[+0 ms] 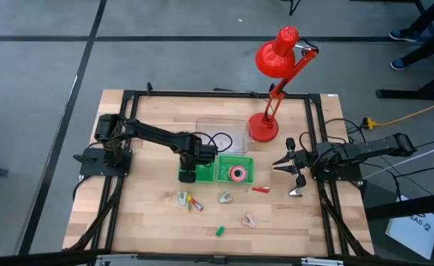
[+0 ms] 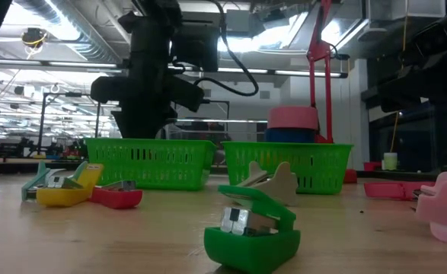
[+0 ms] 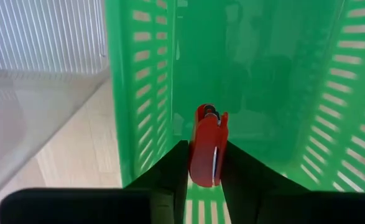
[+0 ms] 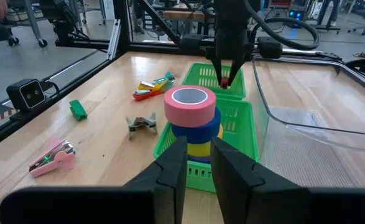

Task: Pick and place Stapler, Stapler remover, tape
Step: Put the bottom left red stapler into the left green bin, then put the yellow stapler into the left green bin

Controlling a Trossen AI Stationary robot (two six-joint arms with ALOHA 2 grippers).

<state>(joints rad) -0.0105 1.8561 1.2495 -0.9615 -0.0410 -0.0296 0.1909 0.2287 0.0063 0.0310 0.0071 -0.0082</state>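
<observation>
Position of left arm [image 1: 157,137]: reached out over the left green basket [image 1: 188,176], jaws pointing down into it; jaws clamped on a small red stapler [image 3: 204,134], which touches both inner faces as far as the left wrist view shows; whether the grip is slackening cannot be told. The stapler stands on edge, its long axis in line with the jaws and aimed at the basket floor; it lies inside the basket walls, so the coming move appears to be a straight release downward, with no sideways travel needed.

Right arm [image 1: 364,150]: waiting at the right edge of the table [image 1: 150,222]; jaws a little apart with nothing between them, facing the right green basket [image 4: 244,127].

Count: two green baskets side by side; one stack of tape [image 4: 191,118] in the right basket, with four rolls visible (pink, blue, yellow, dark blue).

Loose on the table:
- one cluster of yellow, red and teal staplers [image 1: 188,199], nearer the left arm;
- one beige staple remover [image 1: 225,197];
- one green stapler [image 1: 219,231];
- one pink stapler [image 1: 248,220];
- one small red item [image 1: 259,190], nearer the right arm, kind not clear.

Also present: one clear tub [image 1: 220,133] and one red lamp [image 1: 276,59].
</observation>
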